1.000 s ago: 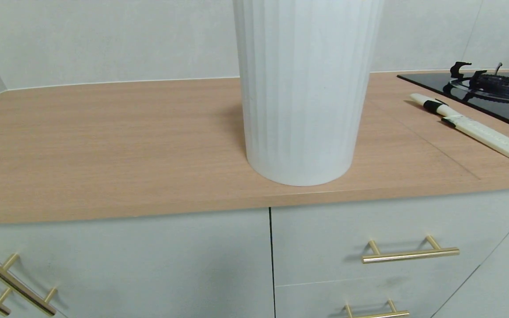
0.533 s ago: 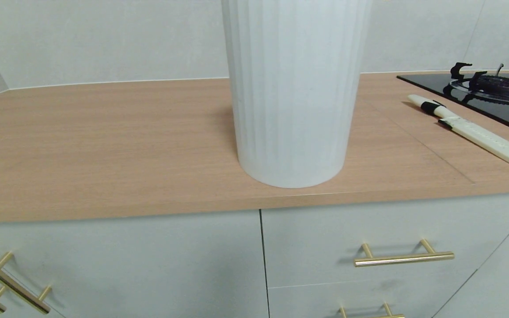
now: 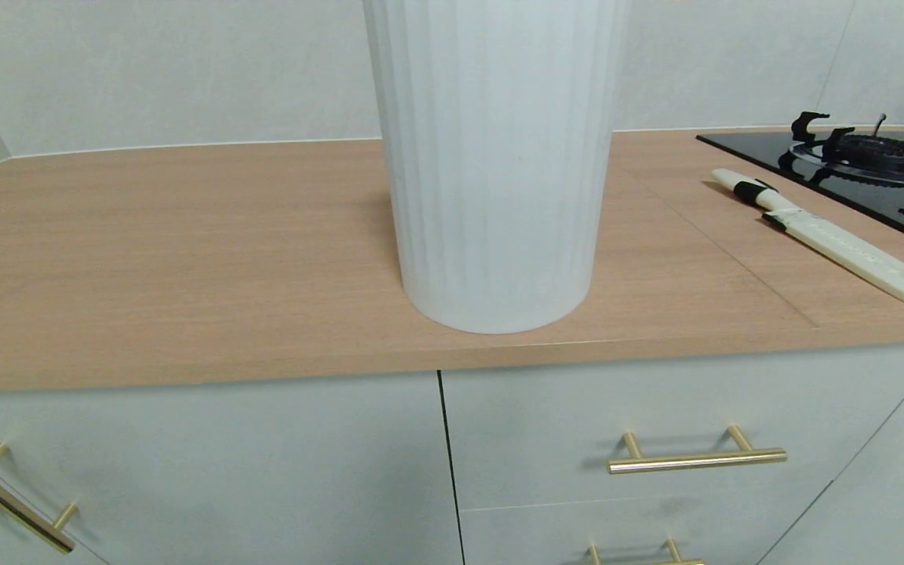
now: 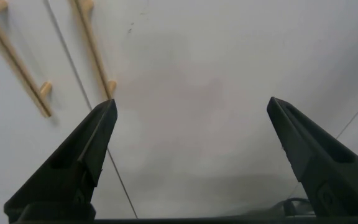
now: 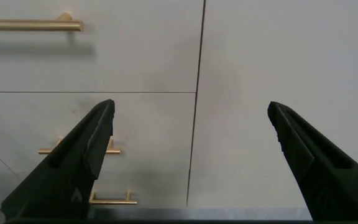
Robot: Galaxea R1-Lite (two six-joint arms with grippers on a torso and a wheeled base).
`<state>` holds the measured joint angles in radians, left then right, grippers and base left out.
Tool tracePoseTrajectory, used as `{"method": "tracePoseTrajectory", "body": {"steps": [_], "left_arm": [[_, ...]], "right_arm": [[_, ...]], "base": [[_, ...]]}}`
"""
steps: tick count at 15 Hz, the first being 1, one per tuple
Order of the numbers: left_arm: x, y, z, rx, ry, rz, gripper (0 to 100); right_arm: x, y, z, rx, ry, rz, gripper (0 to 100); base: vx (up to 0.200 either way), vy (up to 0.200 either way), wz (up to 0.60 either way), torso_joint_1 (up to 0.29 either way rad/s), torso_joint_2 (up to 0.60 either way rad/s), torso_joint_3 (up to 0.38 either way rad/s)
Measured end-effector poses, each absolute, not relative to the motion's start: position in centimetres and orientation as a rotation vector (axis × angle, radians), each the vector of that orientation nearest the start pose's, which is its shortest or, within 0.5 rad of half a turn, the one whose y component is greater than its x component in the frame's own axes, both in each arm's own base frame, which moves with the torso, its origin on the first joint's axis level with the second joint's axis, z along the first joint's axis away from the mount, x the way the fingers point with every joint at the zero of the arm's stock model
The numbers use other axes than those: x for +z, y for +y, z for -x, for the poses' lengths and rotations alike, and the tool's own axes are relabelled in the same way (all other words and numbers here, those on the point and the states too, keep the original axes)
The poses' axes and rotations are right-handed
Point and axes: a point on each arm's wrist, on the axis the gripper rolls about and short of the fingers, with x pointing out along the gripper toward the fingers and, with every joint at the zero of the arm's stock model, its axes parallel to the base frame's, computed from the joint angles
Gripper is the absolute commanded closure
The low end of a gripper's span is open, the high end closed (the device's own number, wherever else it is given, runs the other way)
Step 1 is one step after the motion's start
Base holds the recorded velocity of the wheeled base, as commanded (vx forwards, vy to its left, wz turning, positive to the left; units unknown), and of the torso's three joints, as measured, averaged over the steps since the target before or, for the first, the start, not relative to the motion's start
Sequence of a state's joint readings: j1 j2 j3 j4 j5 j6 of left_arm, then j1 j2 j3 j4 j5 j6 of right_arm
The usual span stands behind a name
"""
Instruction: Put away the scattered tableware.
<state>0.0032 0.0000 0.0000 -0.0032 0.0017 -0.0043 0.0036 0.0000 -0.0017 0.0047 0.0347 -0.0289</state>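
A cream knife (image 3: 829,239) with black bands on its handle lies on the wooden counter (image 3: 185,259) at the right, beside the black hob. A tall white ribbed container (image 3: 493,157) stands near the counter's front edge in the middle, its top out of frame. My left gripper (image 4: 191,109) is open, facing pale cabinet fronts with nothing between its fingers. My right gripper (image 5: 191,112) is open too, facing drawer fronts below the counter, and holds nothing.
A black gas hob (image 3: 868,169) with pan supports sits at the far right of the counter. Below are grey cabinet doors and drawers with brass bar handles (image 3: 695,459). The counter's left half is bare wood, backed by a grey wall.
The whole head view has shifted: the container, knife and handles all slid left in the picture, so the camera moved. Nothing on the counter has moved by itself.
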Motion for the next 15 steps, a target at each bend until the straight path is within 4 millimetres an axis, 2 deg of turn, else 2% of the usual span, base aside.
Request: {"method": "tracePoseTrajectory", "body": {"steps": [9,13,15], "left_arm": [[7.59,-0.01,2.28,0.005,-0.004,0.004,0],[7.62,-0.01,2.29,0.006,-0.006,0.004,0],[7.58,-0.01,2.28,0.005,-0.003,0.004,0]], "right_arm": [[7.55,0.07,2.29,0.039,0.002,0.028,0],[7.55,0.07,2.29,0.039,0.002,0.028,0],[7.55,0.07,2.29,0.039,0.002,0.028,0]], "base": [[0.000,0.000,0.00,0.000,0.00,0.000],[0.000,0.000,0.00,0.058,-0.22,-0.235],[0.000,0.000,0.00,0.180,-0.50,-0.298]]}}
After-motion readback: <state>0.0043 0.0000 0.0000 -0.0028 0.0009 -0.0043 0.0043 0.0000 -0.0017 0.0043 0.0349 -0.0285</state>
